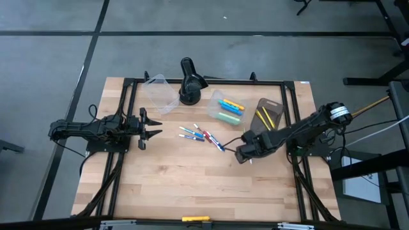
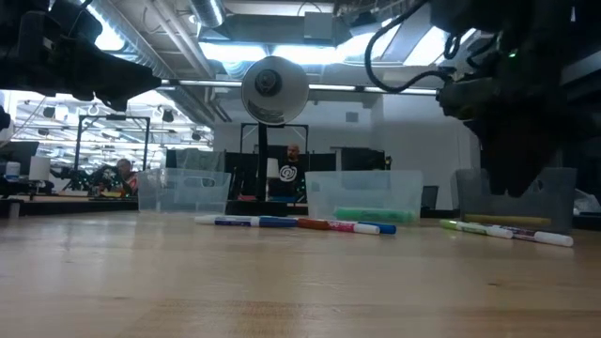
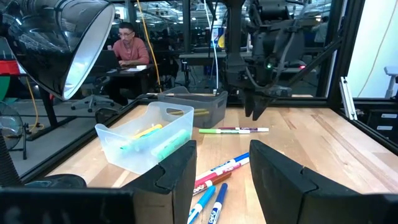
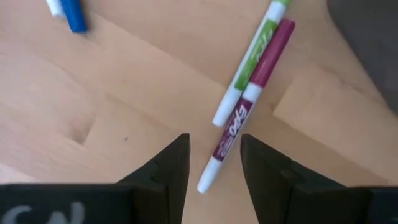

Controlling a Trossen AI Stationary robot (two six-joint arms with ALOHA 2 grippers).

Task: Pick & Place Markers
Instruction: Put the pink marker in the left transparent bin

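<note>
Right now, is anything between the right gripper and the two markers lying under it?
Nothing visible. The right gripper hangs open directly over the magenta marker and the green marker beside it, with the grey tray close by on one side and a blue marker on the other.

Free room: bare wooden table [image 1: 192, 185] across the whole near half, open to either arm.
Obstacles, far side: black lamp [image 1: 190, 82]; tilted clear tub [image 1: 158, 92] beside it; clear tub [image 1: 227, 108] holding markers; grey tray [image 1: 270, 114].
Centre: loose markers [image 1: 201, 135] scattered between the arms.
Right gripper [image 4: 214, 163], fingers parted, hangs low over a green and a magenta marker [image 4: 249, 99].
</note>
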